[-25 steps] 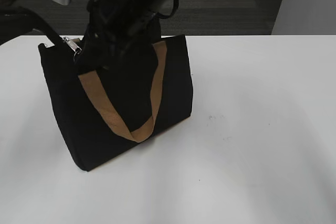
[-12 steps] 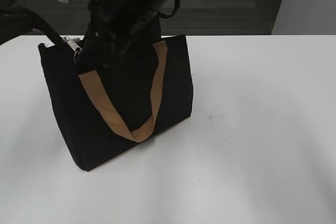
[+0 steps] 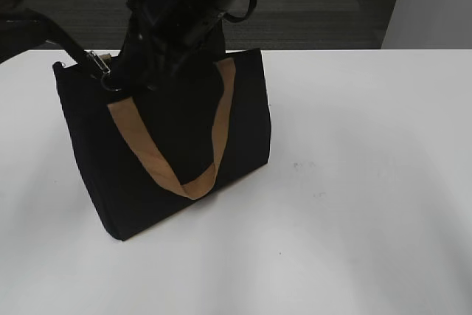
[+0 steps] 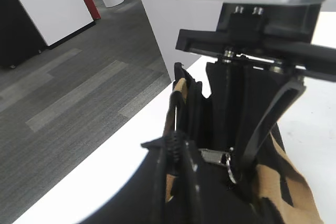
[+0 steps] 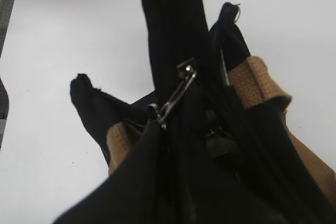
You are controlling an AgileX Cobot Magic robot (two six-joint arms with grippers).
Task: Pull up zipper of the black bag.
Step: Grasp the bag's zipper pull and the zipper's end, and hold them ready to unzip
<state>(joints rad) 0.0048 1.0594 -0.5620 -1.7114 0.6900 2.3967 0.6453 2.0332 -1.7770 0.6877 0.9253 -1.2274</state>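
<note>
- The black bag (image 3: 162, 145) stands upright on the white table (image 3: 354, 182), left of the frame's centre.
- A tan webbing handle (image 3: 181, 175) hangs in a loop down its front face.
- The small silver zipper (image 3: 98, 64) shows at the bag's upper left corner.
- Dark arm parts (image 3: 184, 5) crowd the bag's top at upper centre; their gripper tips are hidden.
- A grey carpeted floor (image 3: 317, 5) lies behind the table.

We see open white table (image 3: 369, 182) to the right of and in front of the black bag (image 3: 169, 145), with room for an approach. Above the bag's top both arms (image 3: 184, 12) crowd the space, and the tan handle (image 3: 214, 130) hangs across its front face.
</note>
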